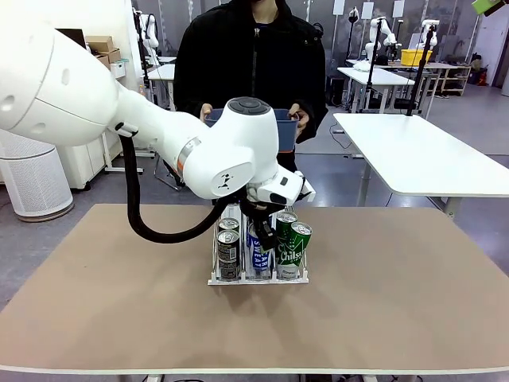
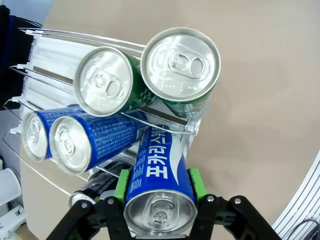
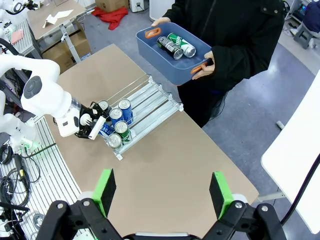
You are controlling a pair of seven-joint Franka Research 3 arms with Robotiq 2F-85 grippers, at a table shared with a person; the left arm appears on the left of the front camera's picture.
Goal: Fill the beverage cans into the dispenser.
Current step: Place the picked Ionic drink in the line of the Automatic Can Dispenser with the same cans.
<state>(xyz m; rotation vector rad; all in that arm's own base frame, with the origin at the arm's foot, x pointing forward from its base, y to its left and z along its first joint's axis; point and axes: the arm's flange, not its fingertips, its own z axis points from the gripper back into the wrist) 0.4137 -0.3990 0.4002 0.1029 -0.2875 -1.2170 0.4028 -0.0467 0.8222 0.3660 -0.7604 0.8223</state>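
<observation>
My left gripper (image 1: 265, 231) (image 2: 159, 186) is shut on a blue can with white lettering (image 2: 159, 172), held at the front end of the dispenser's middle lane. The clear three-lane dispenser (image 1: 216, 278) (image 3: 155, 97) stands mid-table. Its lanes hold two green cans (image 2: 180, 65), two blue cans (image 2: 70, 145) and dark cans (image 1: 228, 247). My right gripper (image 3: 162, 192) hangs open high above the table, far from the cans. Beyond the far edge, a person holds a blue bin (image 3: 150, 50) containing a dark can (image 3: 170, 46) and a green can (image 3: 181, 44).
The brown table (image 1: 398, 302) has bare room on both sides of the dispenser. The left arm's white links (image 1: 119, 103) and black cable (image 1: 151, 227) hang over the table's left half. The person stands close to the far edge.
</observation>
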